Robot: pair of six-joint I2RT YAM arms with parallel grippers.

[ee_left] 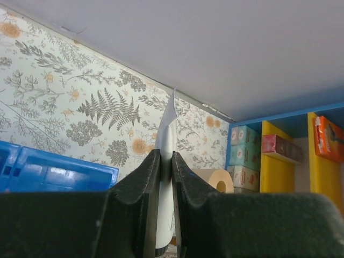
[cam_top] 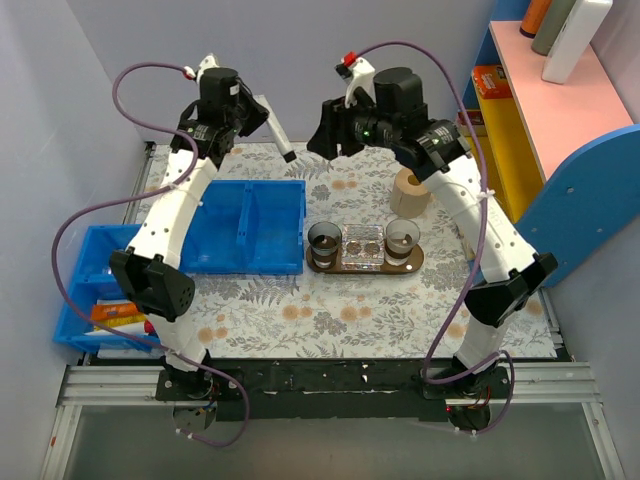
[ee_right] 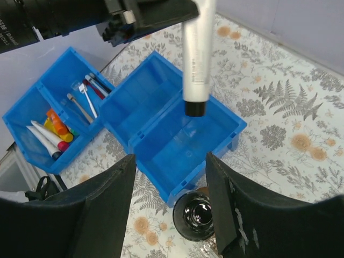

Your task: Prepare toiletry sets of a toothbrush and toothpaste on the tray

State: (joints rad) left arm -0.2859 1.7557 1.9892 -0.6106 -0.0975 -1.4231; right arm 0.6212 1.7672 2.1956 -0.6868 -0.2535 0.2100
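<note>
I can read no words. White letters on the black arm part [ee_right: 21, 32] are cut off and blurry.

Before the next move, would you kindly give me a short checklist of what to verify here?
1. Left fingers shut on the white tube: ok.
2. Right fingers open: ok.
3. White tube held clear above the blue bin: ok.
4. Tube lined up between the right fingers: cannot tell; the right wrist view shows it ahead of them, depth unclear.
5. Dark cups upright on the tray: ok.
6. Cups empty: cannot tell.
</note>
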